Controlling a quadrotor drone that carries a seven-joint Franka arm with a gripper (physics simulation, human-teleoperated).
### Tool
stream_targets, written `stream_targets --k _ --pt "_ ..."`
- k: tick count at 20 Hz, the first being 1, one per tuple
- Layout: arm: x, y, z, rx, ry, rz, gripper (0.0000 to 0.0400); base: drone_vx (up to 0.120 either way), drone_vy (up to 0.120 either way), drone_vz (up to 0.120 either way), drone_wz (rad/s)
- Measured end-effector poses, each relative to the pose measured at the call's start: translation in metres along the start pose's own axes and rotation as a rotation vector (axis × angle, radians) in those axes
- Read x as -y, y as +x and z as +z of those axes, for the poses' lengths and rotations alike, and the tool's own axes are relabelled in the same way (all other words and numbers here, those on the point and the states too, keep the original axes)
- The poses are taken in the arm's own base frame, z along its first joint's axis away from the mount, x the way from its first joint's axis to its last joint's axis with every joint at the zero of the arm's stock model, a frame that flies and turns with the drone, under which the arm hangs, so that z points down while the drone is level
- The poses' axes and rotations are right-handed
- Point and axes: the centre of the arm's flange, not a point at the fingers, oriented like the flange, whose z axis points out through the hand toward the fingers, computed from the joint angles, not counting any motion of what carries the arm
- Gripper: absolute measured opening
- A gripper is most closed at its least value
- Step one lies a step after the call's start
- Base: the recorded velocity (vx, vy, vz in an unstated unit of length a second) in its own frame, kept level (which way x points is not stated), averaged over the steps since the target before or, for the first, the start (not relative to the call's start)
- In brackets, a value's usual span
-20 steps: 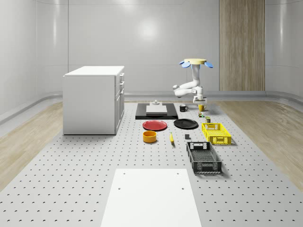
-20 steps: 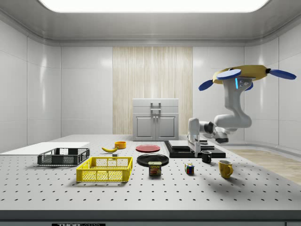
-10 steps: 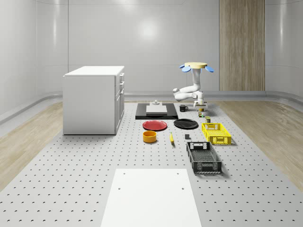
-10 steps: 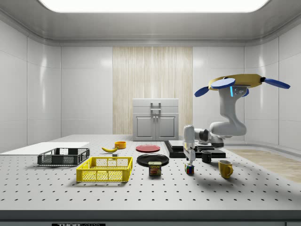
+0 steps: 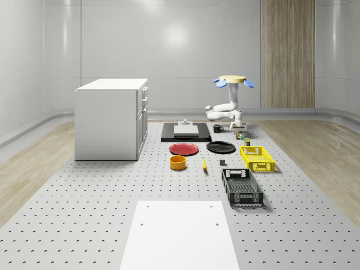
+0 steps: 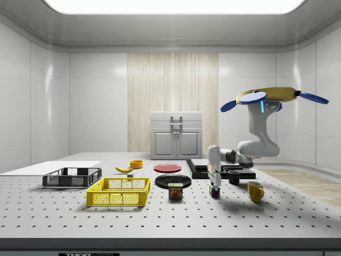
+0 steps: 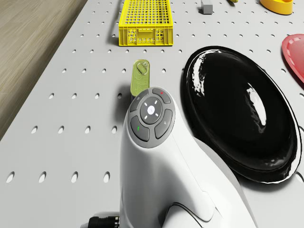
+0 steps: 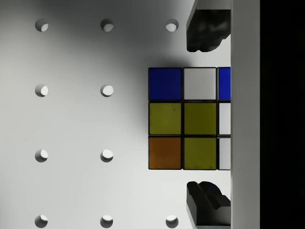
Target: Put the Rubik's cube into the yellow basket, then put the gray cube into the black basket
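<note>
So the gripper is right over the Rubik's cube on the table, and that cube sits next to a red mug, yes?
Nearly. The gripper is indeed right over the Rubik's cube, with the drone hovering above the table. But the mug beside the cube is yellow, not red, as the side view shows.

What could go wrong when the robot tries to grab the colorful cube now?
The Rubik's cube sits between the open pincer fingers, roughly centred, so it is unlikely to get pinched at an edge and slip out. But the spam can stands between the cube and the yellow basket, so a low carry might knock it.
</note>
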Motion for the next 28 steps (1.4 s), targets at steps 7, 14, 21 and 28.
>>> stream_targets --k 7,14,21,28 --pt "0.0 0.0 0.015 0.0 0.0 0.0 0.04 0.0 0.0 0.0 0.0" --pt "-0.002 0.002 0.018 0.0 0.0 0.0 0.04 0.0 0.0 0.0 0.0" --pt "0.003 0.009 0.019 0.0 0.0 0.0 0.04 0.0 0.0 0.0 0.0" --pt "0.008 0.008 0.019 0.0 0.0 0.0 0.0375 0.0 0.0 0.0 0.0"
